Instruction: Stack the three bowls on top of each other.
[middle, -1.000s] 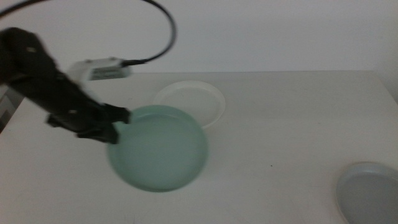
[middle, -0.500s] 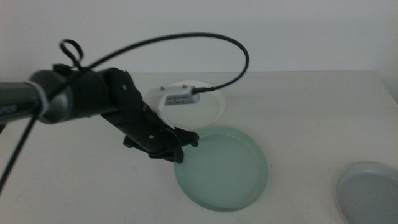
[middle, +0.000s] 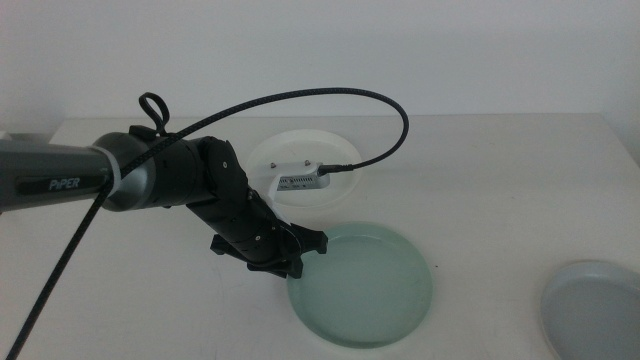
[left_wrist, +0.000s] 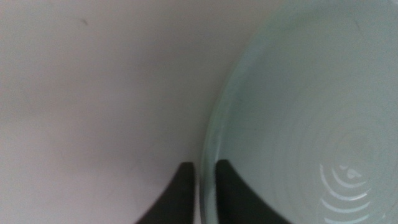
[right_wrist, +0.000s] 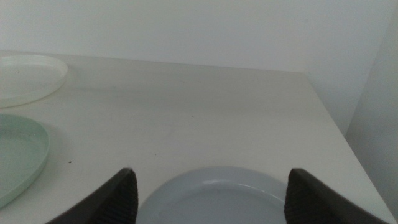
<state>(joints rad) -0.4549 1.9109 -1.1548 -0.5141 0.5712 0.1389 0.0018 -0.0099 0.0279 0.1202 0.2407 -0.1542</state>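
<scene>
Letting go of the smooth pale mint green round bowl (middle: 362, 285) at its thin rim, my left gripper (middle: 297, 253) opening slightly; right gripper (right_wrist: 211, 186) spread wide above the glossy grey-blue bowl (right_wrist: 233, 202), well apart from the mint one.

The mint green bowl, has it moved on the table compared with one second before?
Yes. The mint green bowl, being released at its rim by the left gripper, has moved rightward and nearer the camera, away from the white bowl toward the grey-blue bowl.
</scene>
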